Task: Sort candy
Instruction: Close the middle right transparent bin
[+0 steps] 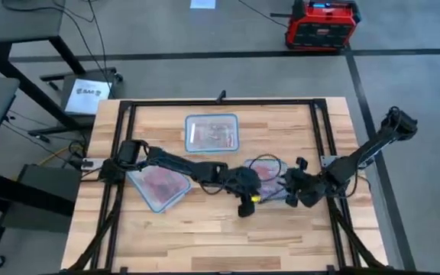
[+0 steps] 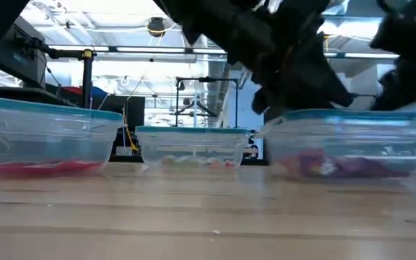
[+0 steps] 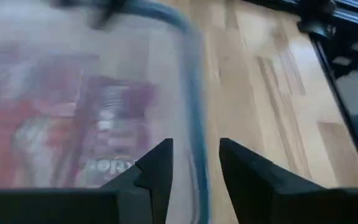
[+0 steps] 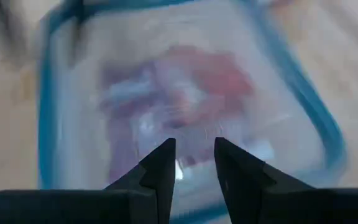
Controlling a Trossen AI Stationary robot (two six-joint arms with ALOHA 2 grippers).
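Observation:
A clear container with a bluish rim stands at the table's middle right and holds red and pink candy. Both grippers hang over it. My left gripper is open, with its fingers on either side of the container's rim, above it. My right gripper is open over the candy inside, with nothing plainly between its fingers. In the high view my left gripper is at the container's near side and my right gripper at its right side.
A second container with red candy lies to the left, under my left arm. A third container with a few small pieces stands toward the far edge. A black frame runs around the table. The near part of the table is bare wood.

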